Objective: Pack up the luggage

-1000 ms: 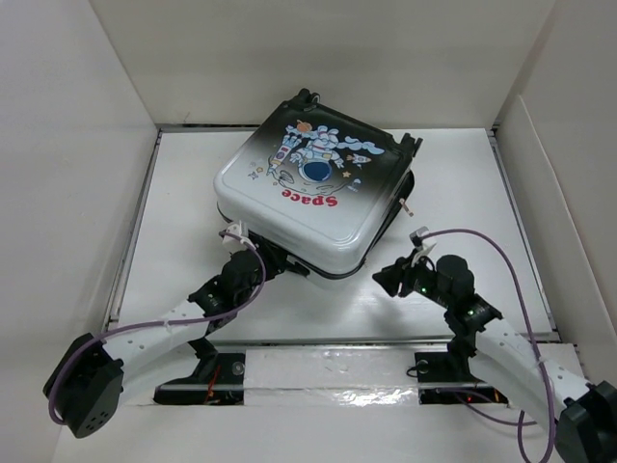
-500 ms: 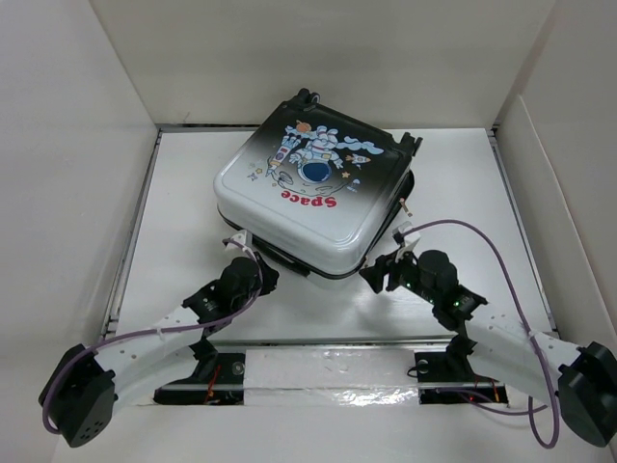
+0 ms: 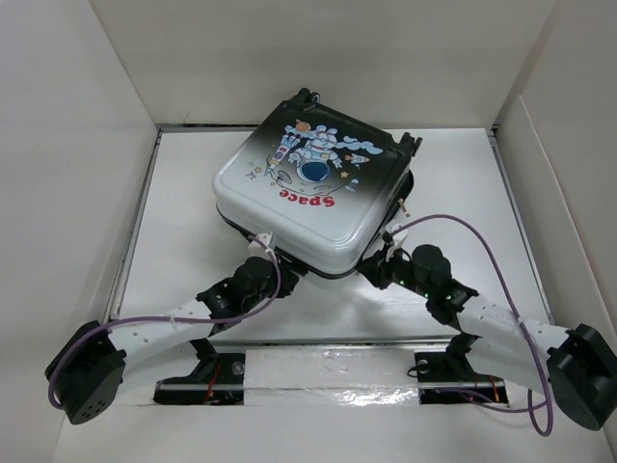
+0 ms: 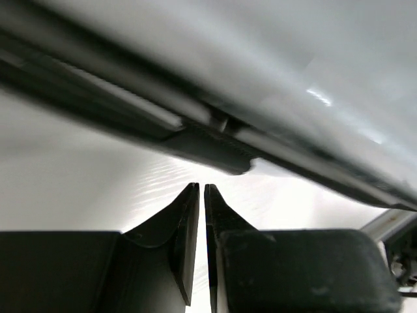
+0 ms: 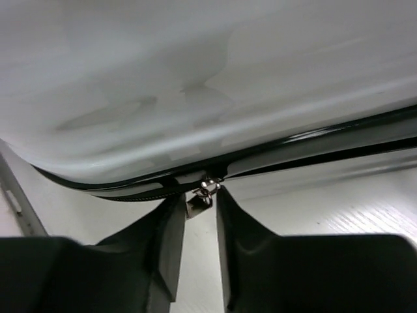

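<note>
Item 1, luggage point(image 3: 310, 188): a hard-shell suitcase lying flat on the worktop point(image 3: 183, 203); the printed shell faces up, with an astronaut and red "Space" lettering on a black-to-white fade; it lies straight ahead of both your pairs of jaws, and its near edge sits above their tips in both wrist views; the wheels point(image 3: 307, 95) are at the end farthest from your jaws.

Item 2, left jaws: clenched; the fingers point(image 4: 186, 222) are all but touching, with only a thin slit between them and nothing in it; the tips sit just under the suitcase's near-left rim; the zipper track point(image 4: 215, 147) runs across just above the tips and apart from them; bare worktop shows beyond the tips.

Item 3, right jaws: drawn in narrow at the suitcase's near-right corner; the metal zipper pull point(image 5: 195, 206) hangs from the seam directly between the tips, at or very near their inner faces; you cannot tell whether it is pinched or merely bracketed; the pale shell fills the view above the tips.

Item 4, purple cable point(image 3: 482, 236): it arches over the right arm behind your right jaws; a matching one trails along the left arm behind your left jaws.
</note>
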`<state>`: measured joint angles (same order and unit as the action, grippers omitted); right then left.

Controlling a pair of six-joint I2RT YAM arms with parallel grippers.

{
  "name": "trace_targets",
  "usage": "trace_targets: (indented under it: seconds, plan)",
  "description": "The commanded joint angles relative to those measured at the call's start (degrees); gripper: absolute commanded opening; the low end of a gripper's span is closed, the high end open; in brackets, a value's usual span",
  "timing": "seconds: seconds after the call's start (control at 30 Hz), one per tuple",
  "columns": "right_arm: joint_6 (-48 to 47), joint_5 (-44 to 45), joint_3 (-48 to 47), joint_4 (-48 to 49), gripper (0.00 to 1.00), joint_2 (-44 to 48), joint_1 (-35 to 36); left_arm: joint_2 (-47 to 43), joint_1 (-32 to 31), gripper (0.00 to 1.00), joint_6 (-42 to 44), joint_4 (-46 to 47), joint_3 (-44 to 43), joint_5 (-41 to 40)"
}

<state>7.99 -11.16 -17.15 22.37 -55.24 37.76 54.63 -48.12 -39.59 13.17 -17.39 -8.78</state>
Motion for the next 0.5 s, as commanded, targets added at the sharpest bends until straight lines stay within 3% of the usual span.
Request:
trace_targets:
  seconds: [0.0,0.2,0.33,0.47]
  plan:
    - [-1.05,0.96,-2.10,7.06,0.23,-1.18,0.12,1.96,-0.84,0.06,1.80,6.16,-3.96,1.38]
    - [1.15,1.49,-0.08,10.24,0.03,-1.27,1.70,3.90,-0.84,0.06,2.06,10.99,-5.46,2.62]
    - [2.47,4.11,2.02,8.75,0.00,1.01,4.51,5.74,-0.84,0.06,2.50,14.42,-6.95,2.71]
    - [4.66,9.04,2.03,-0.63,0.00,5.31,9.17,8.56,-0.84,0.06,2.68,17.77,-8.45,2.27]
